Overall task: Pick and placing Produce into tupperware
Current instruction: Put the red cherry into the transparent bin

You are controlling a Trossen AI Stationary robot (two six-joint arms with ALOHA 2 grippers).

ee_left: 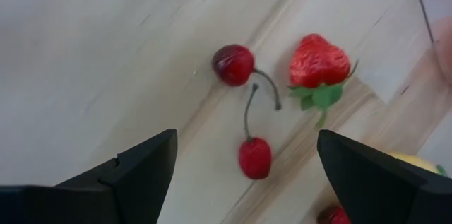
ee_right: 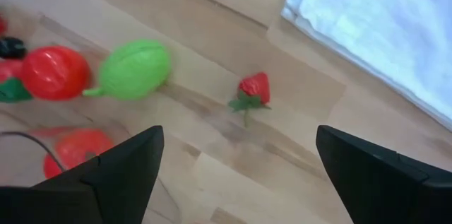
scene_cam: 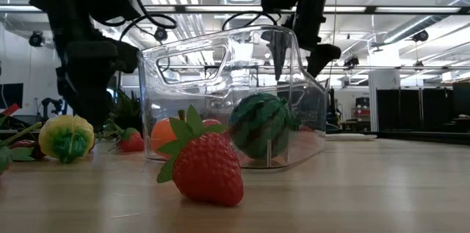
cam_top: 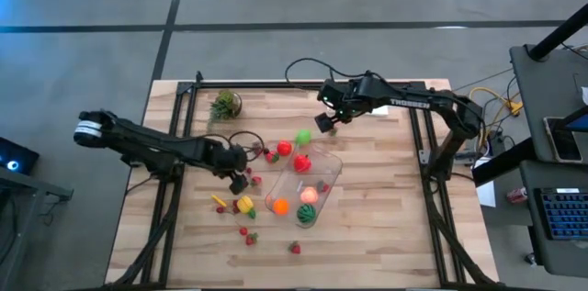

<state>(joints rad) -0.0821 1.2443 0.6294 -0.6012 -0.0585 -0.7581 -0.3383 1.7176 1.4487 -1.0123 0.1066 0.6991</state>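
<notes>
The clear tupperware [cam_top: 317, 170] [scene_cam: 220, 64] stands on the table's middle and holds an orange fruit [cam_top: 280, 206], a pink piece [cam_top: 309, 196], a watermelon [scene_cam: 261, 124] and a red piece [cam_top: 301, 164]. My left gripper [cam_top: 241, 181] [ee_left: 245, 139] hovers open near the tub's left side, above two stemmed cherries [ee_left: 255, 157] and a strawberry [ee_left: 318, 61]. My right gripper [cam_top: 326, 124] [ee_right: 240, 136] is open past the tub's far side, over a small strawberry [ee_right: 254, 88], a green fruit [ee_right: 134, 68] and a red tomato [ee_right: 53, 72].
A yellow pepper [cam_top: 244, 205] [scene_cam: 66, 137], a chili [cam_top: 219, 201] and several strawberries [cam_top: 248, 236] lie left of and nearer than the tub; one strawberry [scene_cam: 205, 163] lies near the front edge. A potted plant [cam_top: 224, 104] stands far left. A white sheet [ee_right: 381, 19] lies beyond my right gripper.
</notes>
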